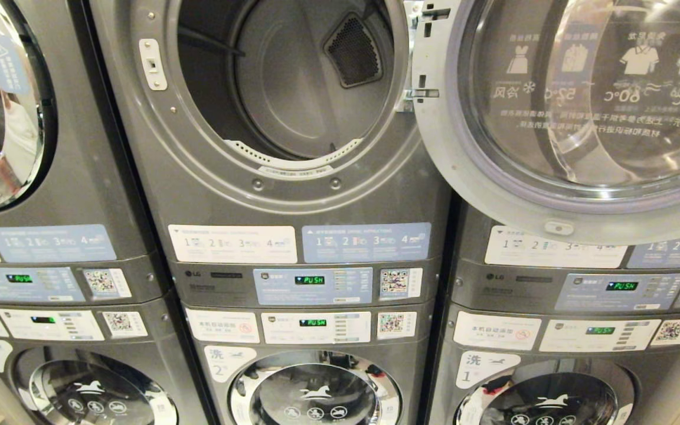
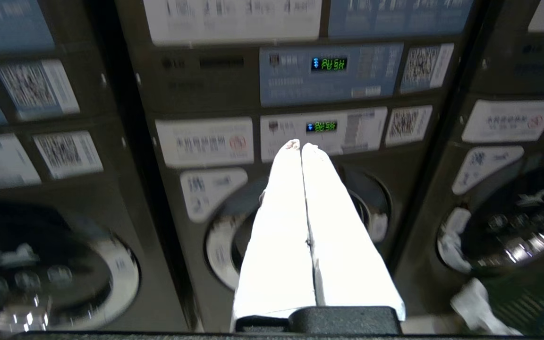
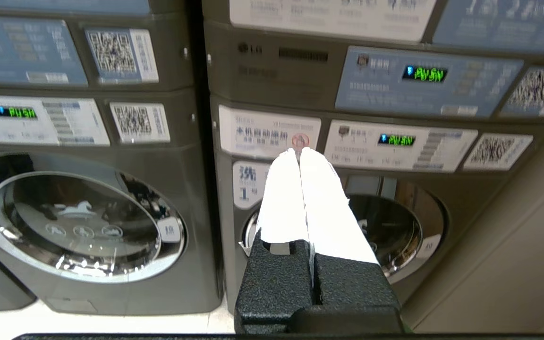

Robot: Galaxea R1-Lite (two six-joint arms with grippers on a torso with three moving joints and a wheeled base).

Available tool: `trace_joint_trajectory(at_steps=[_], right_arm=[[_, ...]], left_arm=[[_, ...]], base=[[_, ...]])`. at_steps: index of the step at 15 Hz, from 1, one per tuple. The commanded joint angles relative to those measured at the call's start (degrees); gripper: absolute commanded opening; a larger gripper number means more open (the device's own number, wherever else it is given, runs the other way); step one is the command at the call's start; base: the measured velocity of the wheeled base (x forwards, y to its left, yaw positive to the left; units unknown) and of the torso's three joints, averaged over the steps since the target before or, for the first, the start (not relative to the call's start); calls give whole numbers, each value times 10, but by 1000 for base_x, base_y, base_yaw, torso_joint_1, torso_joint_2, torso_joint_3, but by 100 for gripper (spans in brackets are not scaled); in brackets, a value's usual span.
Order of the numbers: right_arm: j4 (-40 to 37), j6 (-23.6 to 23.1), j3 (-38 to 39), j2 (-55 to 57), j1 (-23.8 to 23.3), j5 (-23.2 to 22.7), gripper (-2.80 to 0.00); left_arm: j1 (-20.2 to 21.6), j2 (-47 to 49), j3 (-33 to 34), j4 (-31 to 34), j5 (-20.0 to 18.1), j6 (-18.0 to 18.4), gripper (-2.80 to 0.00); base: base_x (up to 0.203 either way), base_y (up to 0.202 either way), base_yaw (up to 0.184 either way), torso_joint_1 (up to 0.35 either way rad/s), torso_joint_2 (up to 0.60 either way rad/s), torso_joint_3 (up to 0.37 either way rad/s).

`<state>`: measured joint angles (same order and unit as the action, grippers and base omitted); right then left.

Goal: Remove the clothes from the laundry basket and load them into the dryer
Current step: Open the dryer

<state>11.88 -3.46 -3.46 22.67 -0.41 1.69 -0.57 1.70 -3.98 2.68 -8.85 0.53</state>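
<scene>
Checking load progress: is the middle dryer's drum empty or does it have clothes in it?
Empty as far as visible: the dryer has its door swung open, with bare drum walls and no clothes showing.

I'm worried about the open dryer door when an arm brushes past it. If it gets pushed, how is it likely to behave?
The dryer door would probably swing rather than resist: it stands wide open on hinges beside the drum opening. It looks fairly heavy, with a thick rim and large glass bowl, so it should move slowly. The glass looks smooth, likely slippery for fingers.
</scene>
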Motion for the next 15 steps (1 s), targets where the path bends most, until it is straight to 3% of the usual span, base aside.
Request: trace_joint_trajectory(at_steps=[1,2,4,6,15], right_arm=[[-52,-2,14,-134,0,-4,-280],[-85,-7,14,-187,1,-12,-280],[-131,-28,17,-234,1,-26,-280],[-120,-46,34,-227,1,-36,-280],[-135,-36,30,-227,1,-35,-280]], left_arm=[[0,-18,36,-97,7,21,-280],[1,-18,39,-99,26,43,-280],[1,-17,40,-17,51,75,-280],[1,-18,39,-20,61,47,-280],[1,-17,40,-19,63,50,-280]], base=[[0,0,0,0,0,0],[0,0,0,0,0,0],[0,0,0,0,0,0],[0,0,0,0,0,0],[0,0,0,0,0,0]])
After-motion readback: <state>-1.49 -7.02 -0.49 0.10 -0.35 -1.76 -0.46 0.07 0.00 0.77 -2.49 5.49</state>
